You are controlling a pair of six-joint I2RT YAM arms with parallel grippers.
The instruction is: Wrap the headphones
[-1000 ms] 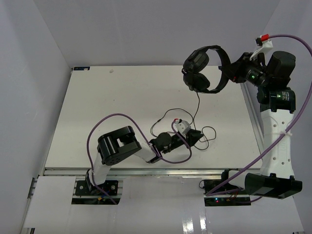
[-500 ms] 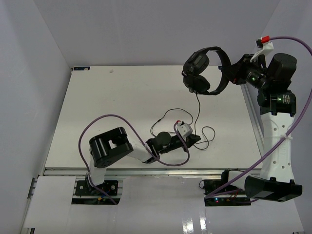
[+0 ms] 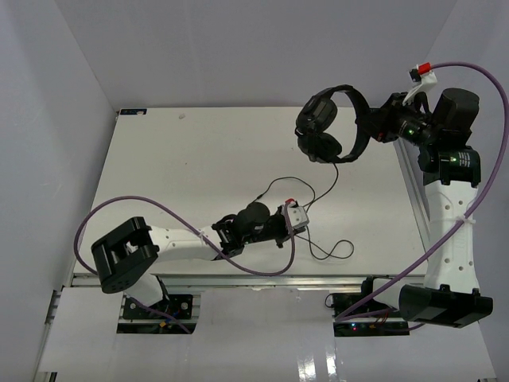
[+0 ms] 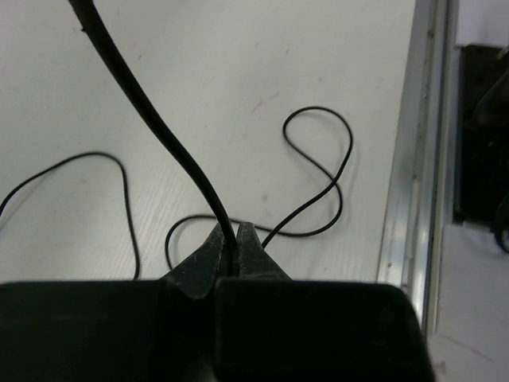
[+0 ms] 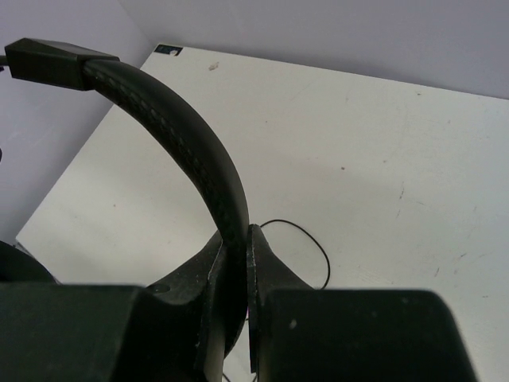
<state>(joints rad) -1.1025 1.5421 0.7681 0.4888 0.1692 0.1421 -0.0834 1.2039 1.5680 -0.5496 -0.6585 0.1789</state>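
The black headphones [image 3: 330, 127] hang in the air above the table's far right, held by the headband. My right gripper [image 3: 374, 127] is shut on the headband [image 5: 187, 135], which arches up and left from the jaws in the right wrist view. The thin dark cable [image 3: 328, 185] drops from an earcup to my left gripper [image 3: 308, 211]. My left gripper [image 4: 229, 239] is shut on the cable [image 4: 151, 119] above the table. The rest of the cable lies in loose loops [image 4: 318, 159] on the white table [image 3: 183, 175]. The plugs are not clearly visible.
An aluminium rail [image 3: 409, 191] runs along the table's right edge and shows in the left wrist view [image 4: 406, 199]. White walls enclose the left and far sides. A purple robot cable [image 3: 159, 208] arcs over the left arm.
The left arm has stretched out low across the table and its gripper has shifted left, pulling the cable straighter. The headphones have tilted and moved slightly left.
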